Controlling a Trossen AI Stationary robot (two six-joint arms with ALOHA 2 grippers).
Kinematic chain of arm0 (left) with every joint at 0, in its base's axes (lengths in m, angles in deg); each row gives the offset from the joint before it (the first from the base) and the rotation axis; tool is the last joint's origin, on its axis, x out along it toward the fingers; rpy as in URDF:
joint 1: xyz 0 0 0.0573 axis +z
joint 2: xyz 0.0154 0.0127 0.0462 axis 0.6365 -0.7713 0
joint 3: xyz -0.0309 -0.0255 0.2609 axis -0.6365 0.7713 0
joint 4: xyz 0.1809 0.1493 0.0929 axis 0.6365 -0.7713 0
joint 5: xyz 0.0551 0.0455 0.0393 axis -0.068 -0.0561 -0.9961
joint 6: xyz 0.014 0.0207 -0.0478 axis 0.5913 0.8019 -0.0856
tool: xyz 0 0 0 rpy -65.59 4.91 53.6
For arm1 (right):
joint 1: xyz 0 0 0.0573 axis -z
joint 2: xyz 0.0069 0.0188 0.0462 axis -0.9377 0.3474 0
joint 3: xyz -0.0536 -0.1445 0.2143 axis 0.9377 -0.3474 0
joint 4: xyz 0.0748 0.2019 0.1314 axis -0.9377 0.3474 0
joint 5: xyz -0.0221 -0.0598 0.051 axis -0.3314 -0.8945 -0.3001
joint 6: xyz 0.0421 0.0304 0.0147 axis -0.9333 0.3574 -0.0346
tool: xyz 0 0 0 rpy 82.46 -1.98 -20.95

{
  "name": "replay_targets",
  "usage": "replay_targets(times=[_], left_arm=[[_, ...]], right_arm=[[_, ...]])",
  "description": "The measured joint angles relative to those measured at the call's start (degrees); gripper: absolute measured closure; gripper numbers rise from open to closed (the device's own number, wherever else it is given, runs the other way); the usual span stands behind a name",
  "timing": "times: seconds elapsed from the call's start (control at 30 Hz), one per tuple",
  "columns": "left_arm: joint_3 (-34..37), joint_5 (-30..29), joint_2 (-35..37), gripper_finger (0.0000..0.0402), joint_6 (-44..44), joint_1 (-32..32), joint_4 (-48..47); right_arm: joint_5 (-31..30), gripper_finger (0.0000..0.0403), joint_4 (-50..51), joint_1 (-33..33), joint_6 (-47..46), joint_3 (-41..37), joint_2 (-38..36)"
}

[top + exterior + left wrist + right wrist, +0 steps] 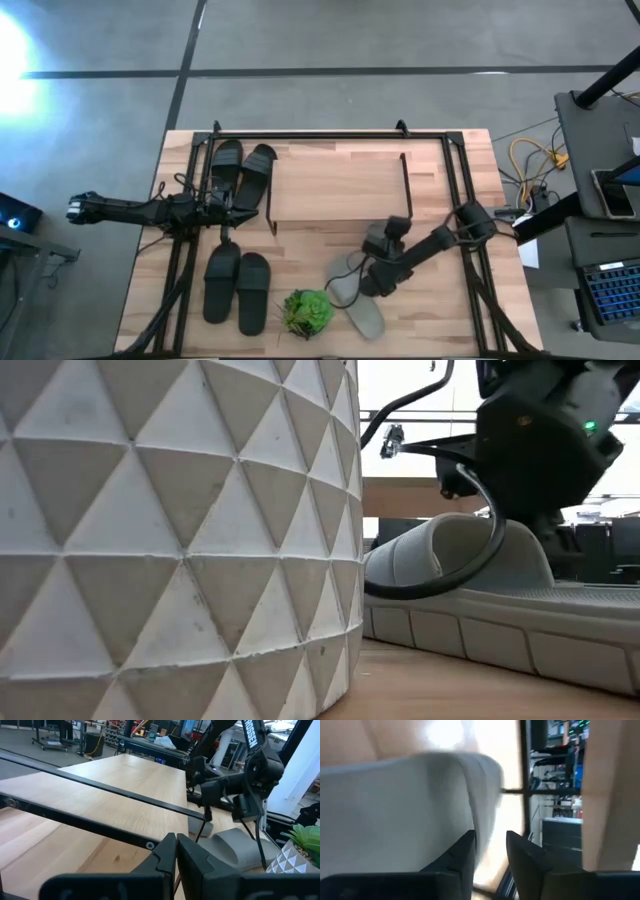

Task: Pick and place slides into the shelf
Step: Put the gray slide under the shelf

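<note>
White lettering "ROSSEN" (its start cut off) runs along the right arm (252,740).

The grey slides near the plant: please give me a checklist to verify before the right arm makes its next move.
1. Right gripper is over the grey slides: ok.
2. Fingers are beside the grey strap, parted: ok.
3. Strap sits between the fingers: cannot tell.
4. Plant close beside the grey pair, may be bumped: not ok.
5. Shelf top has free room beside the black pair: ok.
6. Left gripper shut, waiting at the shelf's left end: ok.
</note>
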Motion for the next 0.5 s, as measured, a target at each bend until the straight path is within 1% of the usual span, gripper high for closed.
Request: replay_targets(times=[0.07, 0.3, 0.4, 0.5], left_arm=[[0.00, 0.00, 0.00, 0.0402, 0.01, 0.01, -0.01], [-0.01, 0.00, -0.02, 0.0402, -0.01, 0.00, -0.01], [0.00, 0.00, 0.00, 0.0402, -0.04, 0.00, 0.00], [0.00, 0.00, 0.02, 0.0402, -0.03, 0.01, 0.01]], right_arm=[[1.20, 0.0288, 0.42, -1.01, 0.03, -0.11, 0.00], [2.02, 0.0271, 1.90, -4.61, -0.01, 0.50, -0.17], [4.28, 0.0266, 1.97, -5.95, -0.36, 1.46, -1.26], [6.54, 0.0262, 1.90, -7.62, -2.76, 2.67, -3.02]])
